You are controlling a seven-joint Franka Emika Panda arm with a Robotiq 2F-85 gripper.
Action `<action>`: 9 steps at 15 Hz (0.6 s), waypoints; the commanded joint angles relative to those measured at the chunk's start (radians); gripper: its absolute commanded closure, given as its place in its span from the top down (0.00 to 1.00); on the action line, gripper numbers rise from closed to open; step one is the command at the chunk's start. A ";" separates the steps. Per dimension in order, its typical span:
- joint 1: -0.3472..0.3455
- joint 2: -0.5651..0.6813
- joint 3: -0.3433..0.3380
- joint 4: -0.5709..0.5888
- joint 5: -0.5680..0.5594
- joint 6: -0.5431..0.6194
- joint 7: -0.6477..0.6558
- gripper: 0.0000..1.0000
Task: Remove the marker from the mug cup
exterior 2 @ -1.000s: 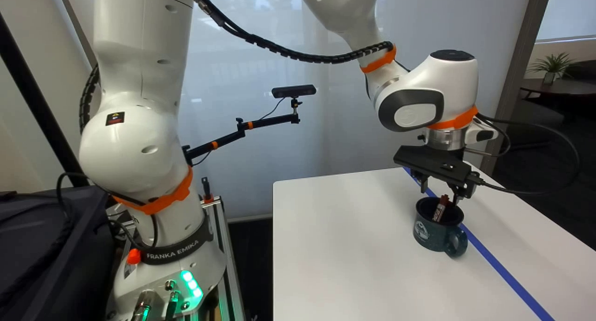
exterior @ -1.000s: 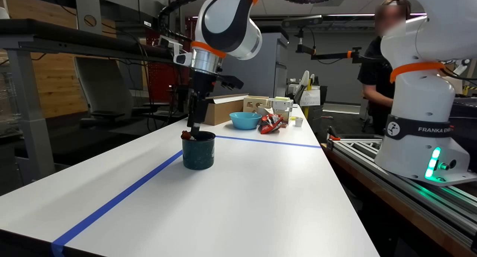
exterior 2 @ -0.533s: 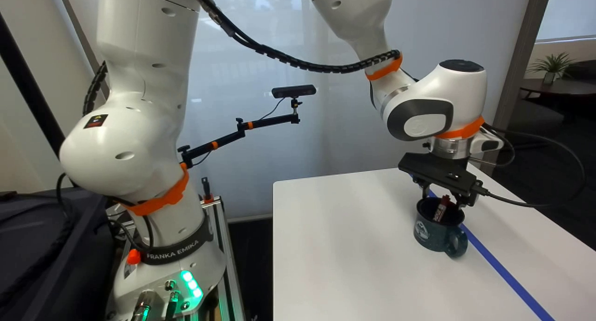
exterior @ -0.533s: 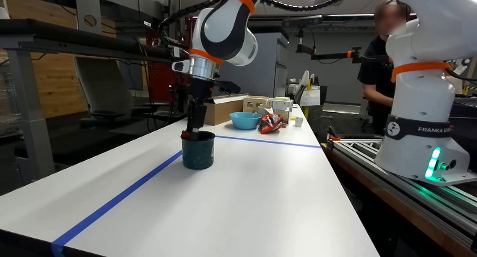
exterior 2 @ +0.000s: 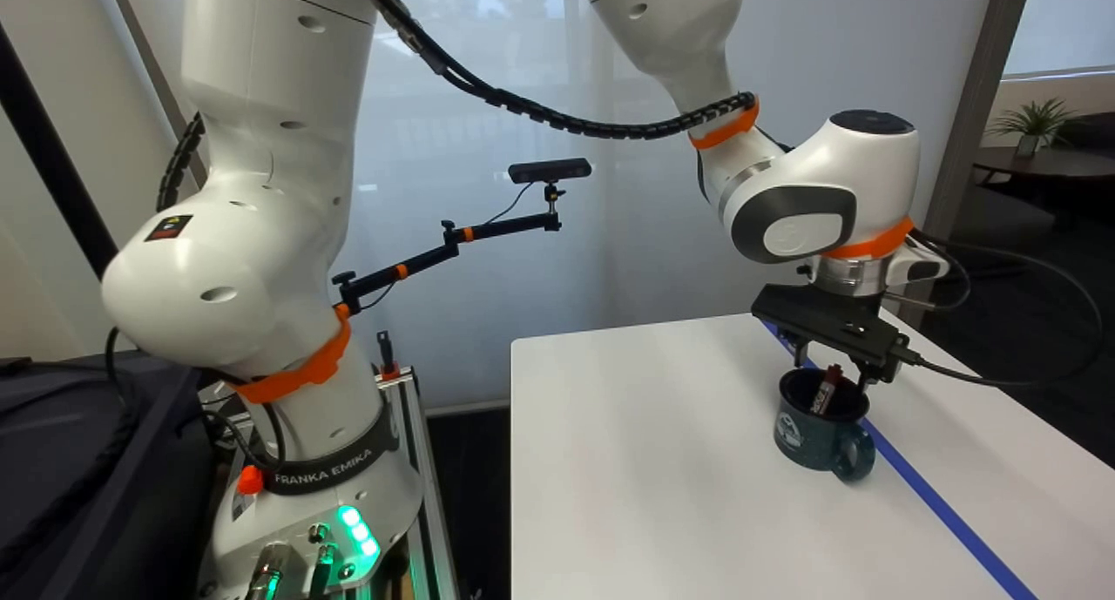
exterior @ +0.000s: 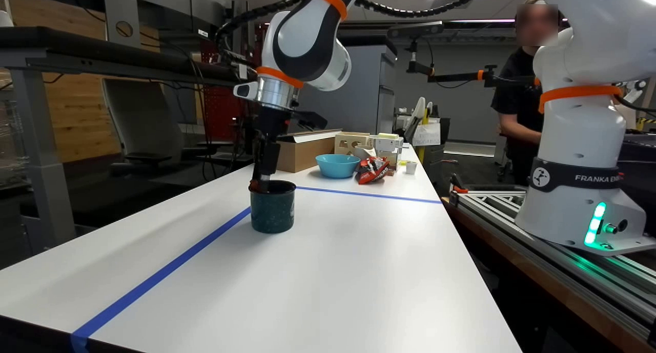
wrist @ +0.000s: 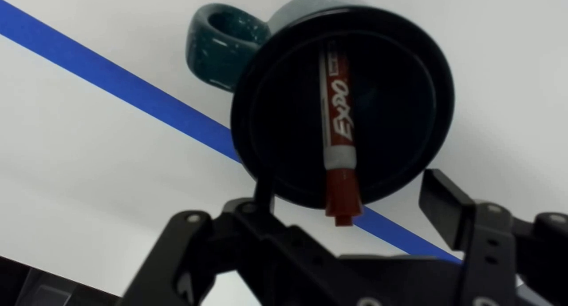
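Wrist view shows, in the mug, the marker leaning, and the end effector spread to both sides of its top; approach seems nearly done (closing should come next).

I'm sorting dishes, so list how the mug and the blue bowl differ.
The mug is dark teal; the bowl is light blue. The mug has straight sides; the bowl flares toward its rim. The mug has a handle; none shows on the bowl. Both stand upright on the table.

Red marker, tilted inside teal mug
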 commanded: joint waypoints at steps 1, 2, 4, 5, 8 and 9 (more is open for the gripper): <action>-0.025 -0.002 0.024 0.013 -0.035 -0.021 0.032 0.63; -0.025 -0.005 0.023 0.011 -0.037 -0.022 0.034 0.52; -0.023 -0.011 0.025 0.008 -0.038 -0.021 0.039 0.47; -0.023 -0.015 0.025 0.006 -0.040 -0.022 0.043 0.46; -0.025 -0.016 0.026 0.004 -0.042 -0.022 0.048 0.53; -0.025 -0.018 0.026 0.002 -0.043 -0.022 0.049 0.53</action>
